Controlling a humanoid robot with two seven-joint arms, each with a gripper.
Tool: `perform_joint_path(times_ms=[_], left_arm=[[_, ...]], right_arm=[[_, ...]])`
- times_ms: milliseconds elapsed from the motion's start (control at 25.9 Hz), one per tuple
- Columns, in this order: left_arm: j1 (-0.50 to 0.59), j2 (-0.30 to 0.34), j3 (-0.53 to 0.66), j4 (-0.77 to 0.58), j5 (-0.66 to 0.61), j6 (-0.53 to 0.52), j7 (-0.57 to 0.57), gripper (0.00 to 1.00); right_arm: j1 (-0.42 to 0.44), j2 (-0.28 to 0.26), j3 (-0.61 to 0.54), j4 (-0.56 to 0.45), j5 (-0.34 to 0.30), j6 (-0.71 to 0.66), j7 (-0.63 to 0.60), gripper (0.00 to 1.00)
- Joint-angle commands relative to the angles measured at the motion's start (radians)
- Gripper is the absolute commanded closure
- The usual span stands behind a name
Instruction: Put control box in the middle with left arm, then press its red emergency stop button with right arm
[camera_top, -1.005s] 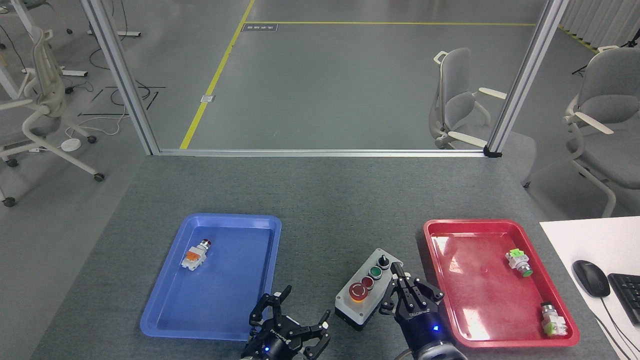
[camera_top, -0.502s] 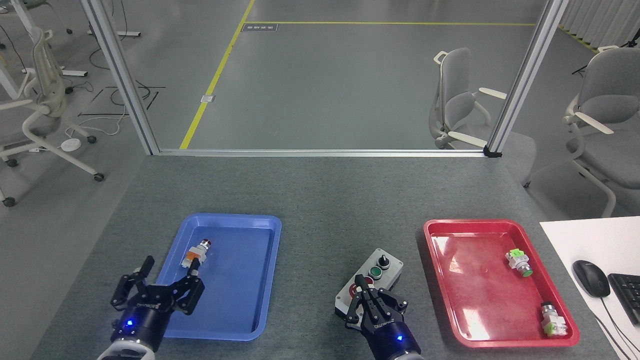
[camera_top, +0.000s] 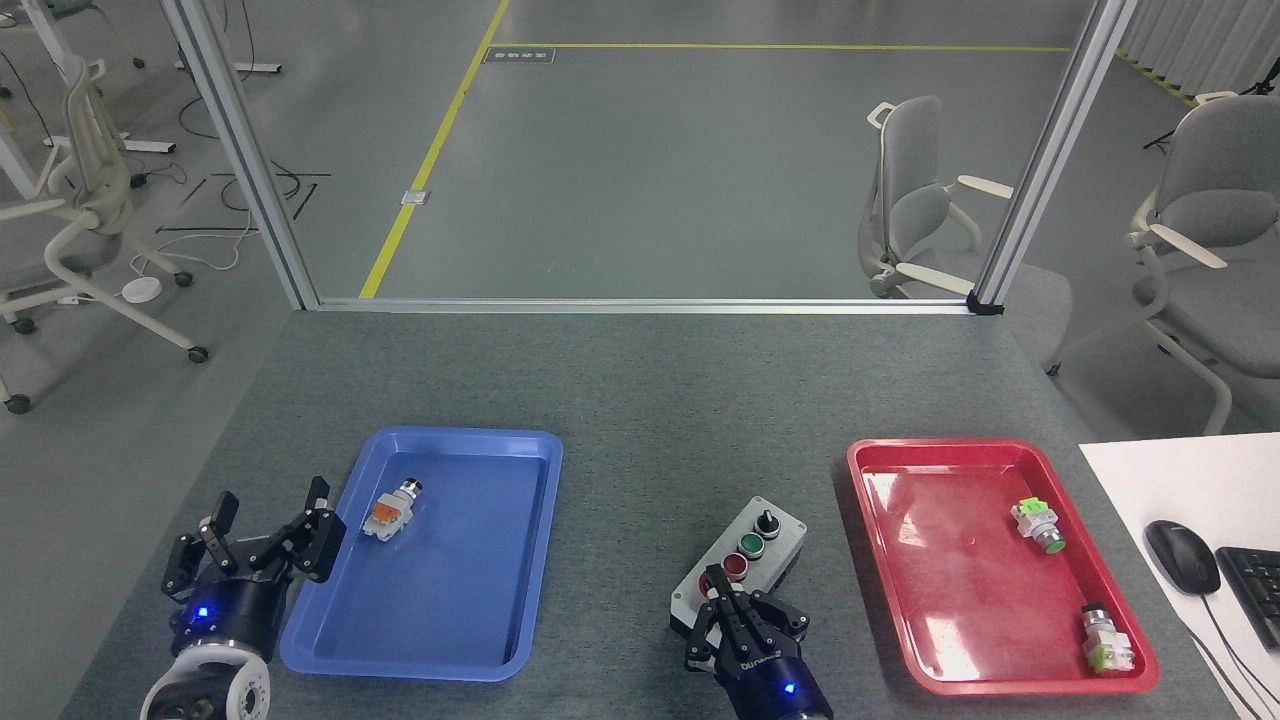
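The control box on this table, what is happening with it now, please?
The control box lies on the grey tabletop between the blue tray and the red tray. The right hand is at the near end of the box, over the spot of the red emergency stop button, which it hides; its fingers look drawn together. Whether it is pressing cannot be told. The left hand is open, holding nothing, at the left edge of the blue tray, away from the box.

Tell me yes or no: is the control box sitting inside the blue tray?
No, the control box rests on the bare grey tabletop between the blue tray and the red tray.
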Motion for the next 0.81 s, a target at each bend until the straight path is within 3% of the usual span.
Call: perform_joint_path(times_ms=[0,271,309,425,464,618,773], left_arm=[[-0.02,-0.005,0.002,0.004,-0.003,0.006,-0.004,0.01],[-0.024,0.001,0.002,-0.001,-0.003,0.005,-0.01,0.01],[-0.026,-0.001,0.002,-0.001,-0.003,0.005,-0.01,0.01],[-0.026,0.001,0.002,-0.001,-0.003,0.005,-0.012,0.01],[-0.026,0.003,0.002,0.001,-0.003,0.005,-0.012,0.01],[-0.023,0.001,0.002,-0.001,-0.003,0.005,-0.012,0.01],[-0.023,0.001,0.002,-0.001,-0.003,0.005,-0.013,0.01]], right_arm=[[-0.001,-0.002,-0.011,-0.085,-0.001,0.039,0.002,1.0],[0.002,-0.019,-0.092,-0.132,-0.001,0.06,-0.019,1.0],[0.005,-0.026,-0.11,-0.133,-0.001,0.06,-0.019,0.94],[0.015,-0.051,-0.185,-0.135,-0.006,0.056,-0.042,0.41],[0.021,-0.062,-0.207,-0.135,-0.007,0.053,-0.055,0.3],[0.022,-0.085,-0.256,-0.135,-0.013,0.053,-0.072,0.1],[0.024,-0.103,-0.258,-0.133,-0.016,0.06,-0.073,0.03]])
